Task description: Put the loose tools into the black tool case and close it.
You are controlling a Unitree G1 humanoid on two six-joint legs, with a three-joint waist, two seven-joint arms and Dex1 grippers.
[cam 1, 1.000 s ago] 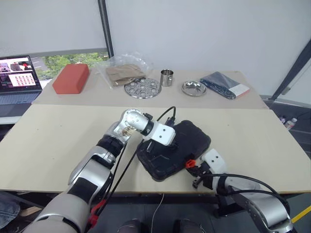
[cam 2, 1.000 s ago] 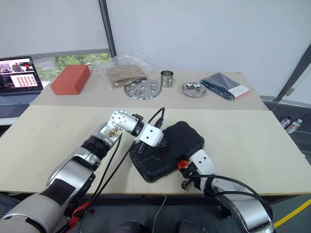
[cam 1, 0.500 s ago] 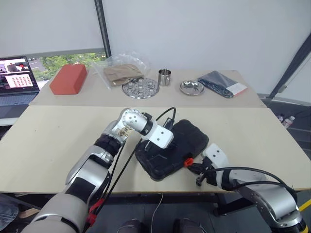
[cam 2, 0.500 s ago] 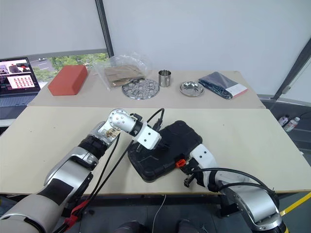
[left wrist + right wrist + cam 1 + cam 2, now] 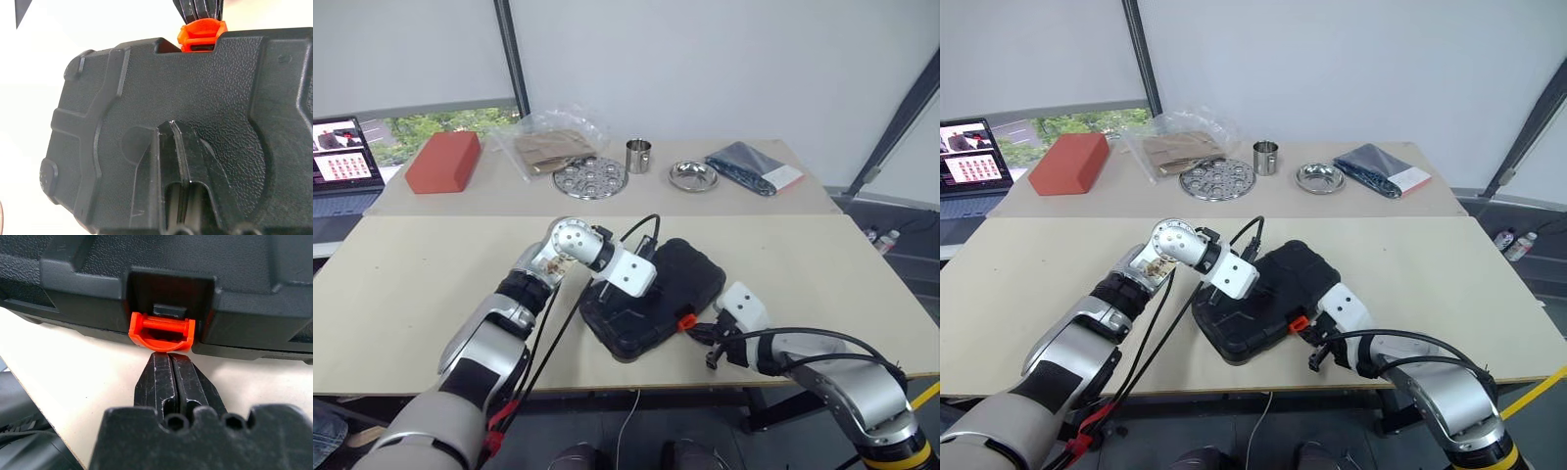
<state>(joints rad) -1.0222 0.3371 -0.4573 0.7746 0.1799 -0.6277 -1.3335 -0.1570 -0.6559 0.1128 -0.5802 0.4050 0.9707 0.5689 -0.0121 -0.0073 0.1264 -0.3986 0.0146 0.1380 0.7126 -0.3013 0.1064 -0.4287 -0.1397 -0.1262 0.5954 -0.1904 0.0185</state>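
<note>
Before you lie two pale beige tables (image 5: 401, 284) set edge to edge, backed by a white wall and a window with greenery at the far left. The black tool case (image 5: 680, 284) lies shut on the near table, close to its front edge, its orange latch (image 5: 686, 321) hanging open toward you. Your left gripper (image 5: 603, 293) rests on the lid with its fingers pressed together, holding nothing. Your right gripper (image 5: 171, 363), likewise closed and empty, has its tips touching the latch from below. On the far table you see a red block (image 5: 442, 161), a clear plastic bag (image 5: 548, 145), a perforated steel dish (image 5: 590, 178), a steel cup (image 5: 637, 156), a small steel bowl (image 5: 692, 175) and a dark pouch (image 5: 749, 166). A laptop (image 5: 342, 155) stands at the far left.
</note>
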